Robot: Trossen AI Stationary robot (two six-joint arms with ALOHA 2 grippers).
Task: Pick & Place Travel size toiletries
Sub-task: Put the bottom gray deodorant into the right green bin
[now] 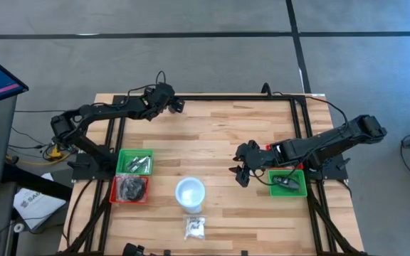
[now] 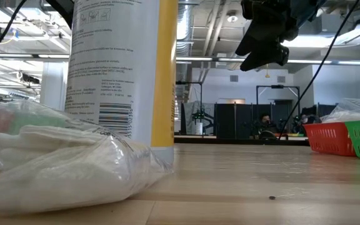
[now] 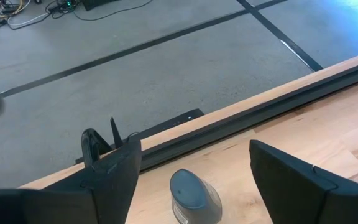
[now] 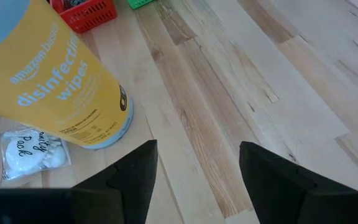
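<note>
High view shows the wrapped white toiletry packet (image 1: 195,227) lying at the near surface edge below the wipes canister (image 1: 190,193), probably light, soft, crinkly and slippery, best pinched mid-bag; the right pincer (image 1: 242,173) and left pincer (image 1: 179,105) gape empty.

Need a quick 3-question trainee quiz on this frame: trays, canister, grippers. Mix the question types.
1. True or false: the red tray sits directly beside the green tray on the left arm's side of the table.
2. Multiple choice: what lies next to the wipes canister in the right wrist view? A) a clear packet with white pieces B) a silver spoon C) a blue cloth
3. Fill in: the left gripper is near the table's far edge with its fingers ____, above a small grey-capped item.

Key: 1 true; 2 A; 3 open. The right gripper is open too, above bare wood.
</note>
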